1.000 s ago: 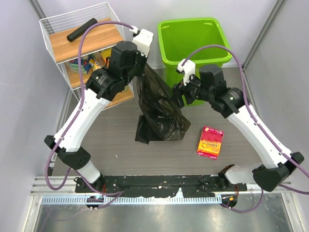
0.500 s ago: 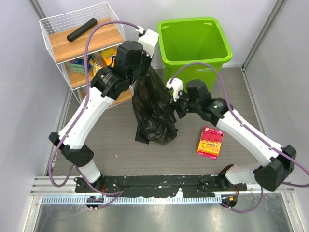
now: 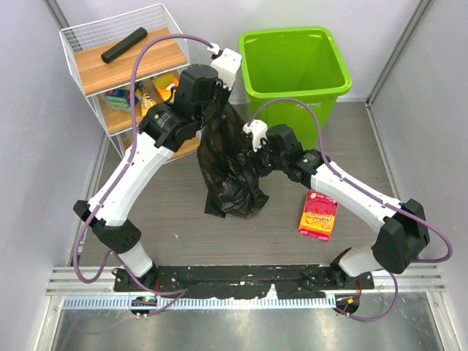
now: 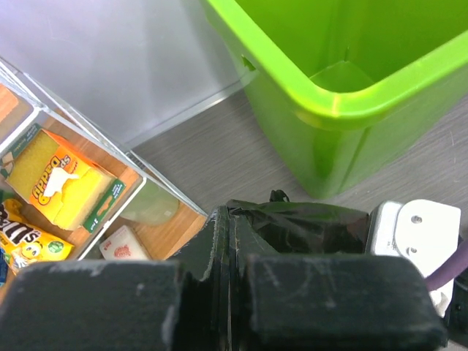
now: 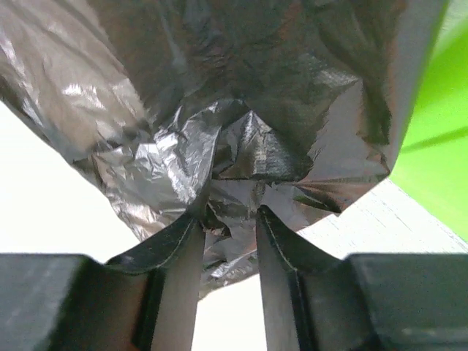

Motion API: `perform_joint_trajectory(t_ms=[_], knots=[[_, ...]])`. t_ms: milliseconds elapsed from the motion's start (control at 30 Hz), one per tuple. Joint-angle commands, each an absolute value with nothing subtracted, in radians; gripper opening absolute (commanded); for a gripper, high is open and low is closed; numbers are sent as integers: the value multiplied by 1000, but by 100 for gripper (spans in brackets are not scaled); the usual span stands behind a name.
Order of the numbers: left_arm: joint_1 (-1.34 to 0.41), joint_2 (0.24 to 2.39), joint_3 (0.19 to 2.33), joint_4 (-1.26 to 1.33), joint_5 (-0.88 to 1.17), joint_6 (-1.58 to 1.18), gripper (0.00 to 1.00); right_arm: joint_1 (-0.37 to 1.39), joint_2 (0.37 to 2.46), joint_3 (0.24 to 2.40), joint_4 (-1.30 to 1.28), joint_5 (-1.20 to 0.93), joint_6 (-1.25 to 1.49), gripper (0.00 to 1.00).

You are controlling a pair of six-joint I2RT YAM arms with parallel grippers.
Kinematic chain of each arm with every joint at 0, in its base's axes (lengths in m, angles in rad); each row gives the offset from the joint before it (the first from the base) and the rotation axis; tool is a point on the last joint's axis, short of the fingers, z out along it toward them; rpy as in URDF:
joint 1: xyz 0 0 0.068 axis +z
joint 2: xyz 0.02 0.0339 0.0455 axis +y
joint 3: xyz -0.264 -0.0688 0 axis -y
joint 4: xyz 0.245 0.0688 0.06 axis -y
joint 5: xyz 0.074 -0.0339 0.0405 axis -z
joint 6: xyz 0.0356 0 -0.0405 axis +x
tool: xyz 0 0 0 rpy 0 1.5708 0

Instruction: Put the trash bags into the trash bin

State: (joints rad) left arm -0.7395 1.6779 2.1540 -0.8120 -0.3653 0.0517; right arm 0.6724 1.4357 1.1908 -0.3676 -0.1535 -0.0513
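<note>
The black crinkled trash bag (image 3: pixel 230 164) hangs from my left gripper (image 3: pixel 219 104), its lower end bunched on the floor. In the left wrist view the left gripper (image 4: pixel 232 227) is shut on the bag's top edge (image 4: pixel 307 223), with the lime-green trash bin (image 4: pixel 329 102) just ahead. The bin (image 3: pixel 296 93) stands open at the back, right of the bag. My right gripper (image 3: pixel 253 156) presses into the bag's right side. In the right wrist view it (image 5: pixel 228 213) is open, with crumpled bag plastic (image 5: pixel 241 95) between the fingertips and the bin's green wall (image 5: pixel 439 146) at right.
A white wire shelf rack (image 3: pixel 80 51) stands at the back left, holding a slim black roll (image 3: pixel 124 44) on top and snack packs (image 4: pixel 66 186) below. A red snack packet (image 3: pixel 319 215) lies on the floor to the right of the bag.
My right gripper has swung left from beside the bin into the bag's side, and its jaws have narrowed around the plastic. The left gripper has carried the bag's top slightly toward the bin.
</note>
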Motion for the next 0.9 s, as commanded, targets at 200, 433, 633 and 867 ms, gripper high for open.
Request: perform_joint_trajectory(t_ms=[200,433,633,867], knots=[[-744,1549,2034,-761,-344,101,0,621,1335,1284,-370,-19,-107,1],[-742,1525,1970,-752,-387,179,0,555,1269,1356,-459,152,-176,2],[-742,1526,1885,-700,-420,258,3,503,1259,1465,-521,172,-199,1],[-741,1552,1839,-591,-449,340,46,500,1310,1621,-664,38,-120,1]])
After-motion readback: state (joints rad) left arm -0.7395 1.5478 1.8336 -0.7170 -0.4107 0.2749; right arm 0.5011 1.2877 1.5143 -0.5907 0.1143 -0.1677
